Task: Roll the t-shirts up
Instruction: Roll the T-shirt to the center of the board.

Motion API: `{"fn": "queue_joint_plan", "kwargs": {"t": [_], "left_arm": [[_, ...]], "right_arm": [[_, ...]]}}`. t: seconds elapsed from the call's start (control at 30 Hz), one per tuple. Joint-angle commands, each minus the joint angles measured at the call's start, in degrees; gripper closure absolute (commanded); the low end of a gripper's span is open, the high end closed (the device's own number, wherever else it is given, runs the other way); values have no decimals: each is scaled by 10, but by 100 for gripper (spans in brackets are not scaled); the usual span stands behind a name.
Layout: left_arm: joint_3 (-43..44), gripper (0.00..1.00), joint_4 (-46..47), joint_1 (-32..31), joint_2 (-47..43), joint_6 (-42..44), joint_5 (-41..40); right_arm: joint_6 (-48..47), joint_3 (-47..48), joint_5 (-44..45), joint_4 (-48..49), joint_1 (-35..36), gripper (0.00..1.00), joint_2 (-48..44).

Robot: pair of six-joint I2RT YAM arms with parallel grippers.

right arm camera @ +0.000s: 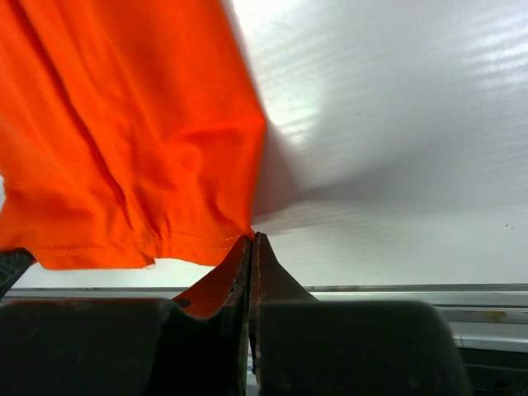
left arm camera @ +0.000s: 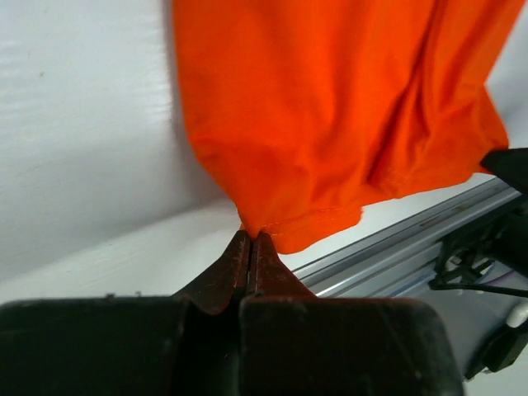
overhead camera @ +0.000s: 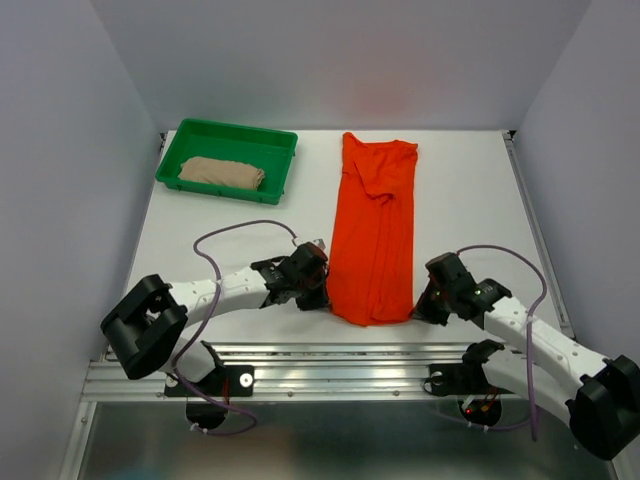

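We find a plain, soft-fabric orange-red t-shirt [overhead camera: 373, 235] laid out as a long narrow strip on the flat white table [overhead camera: 470, 200], its collar end away from the arm bases and its hem end toward them. The black two-finger left gripper [overhead camera: 318, 296] sits at the left corner of that shirt's near hem. In the left wrist view its jaws are pressed together with no gap, pinching the stitched hem edge at the tips. The black two-finger right gripper [overhead camera: 420, 305] sits at the right corner of the same hem. In the right wrist view its jaws are likewise closed tight on the fabric edge, and the corner there rises slightly off the surface. Beyond the shirt's left side, level with its collar end and well apart from it, stands a rectangular green plastic tray [overhead camera: 238, 130]. A soft beige-tan t-shirt [overhead camera: 222, 173] lies inside it as a compact bundle.
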Motion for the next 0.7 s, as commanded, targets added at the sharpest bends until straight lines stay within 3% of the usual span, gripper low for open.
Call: {"fn": "queue_joint_plan", "kwargs": {"t": [0.0,0.33,0.67], "left_arm": [[63,100,-14,9,-4,19,-14],[147,100,-25,52,32,50,-18],[168,100,-18,72,66,63,-10]], "right_arm": [[-4,65,58,-9,4,99,14],[-27,153,137,-10,4,99,85],[-37,188,157,5,4,99,140]]}}
